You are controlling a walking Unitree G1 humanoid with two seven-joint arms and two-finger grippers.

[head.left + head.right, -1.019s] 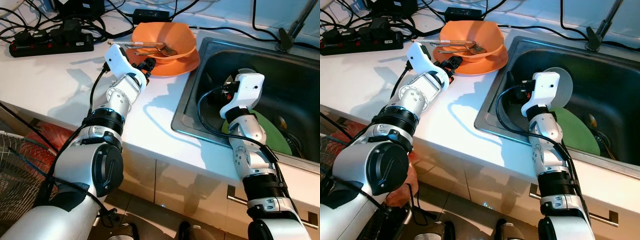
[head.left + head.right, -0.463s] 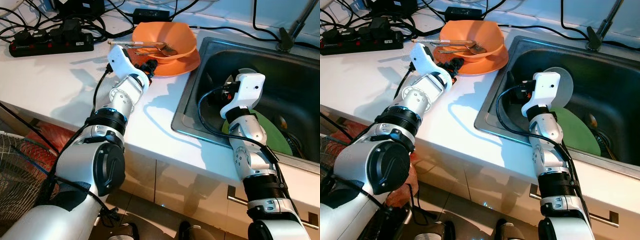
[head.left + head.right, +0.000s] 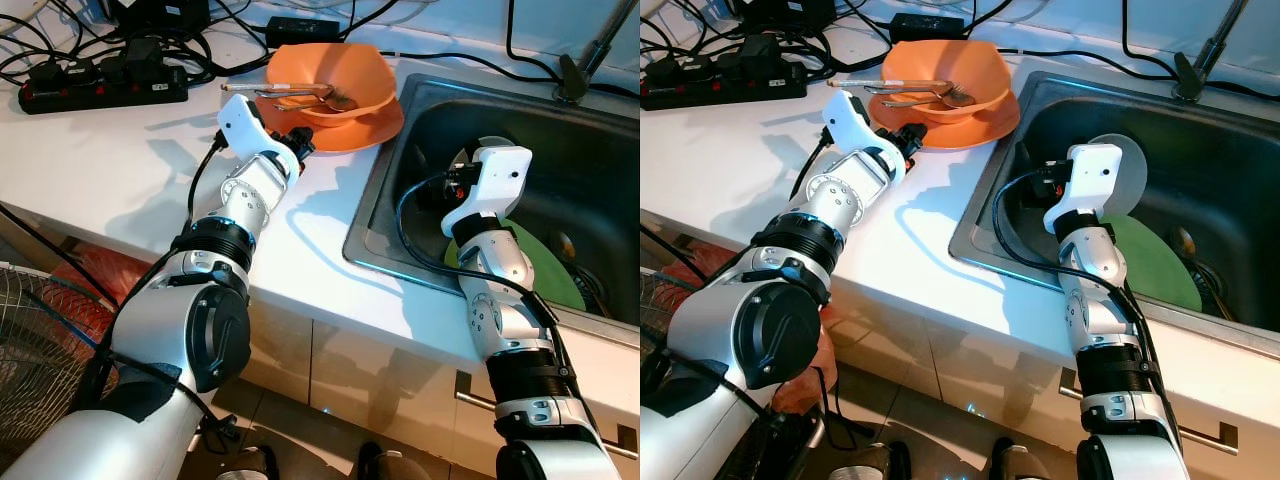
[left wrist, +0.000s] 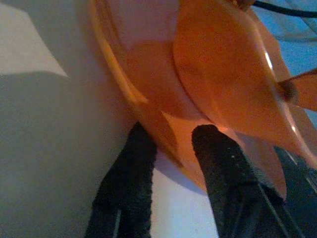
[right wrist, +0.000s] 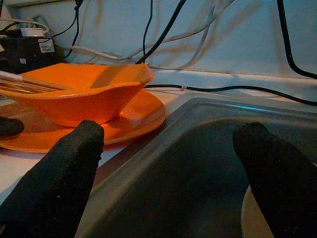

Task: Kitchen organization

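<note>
Reaching across the white counter point(image 3: 120, 150), the left pincer point(image 4: 171, 148) sits at the near rim of the orange plate point(image 3: 365, 128), its two fingers slightly apart with the rim's edge between them, not visibly clamped. The plate carries an orange bowl point(image 3: 330, 75) holding cutlery point(image 3: 285, 92), and lies directly ahead of that pincer, beside the sink point(image 3: 600, 160). The right pincer point(image 5: 168, 163) hangs wide apart above the sink, near a green plate point(image 3: 545, 275). The left arm has barely moved; a grip likely comes next.
</note>
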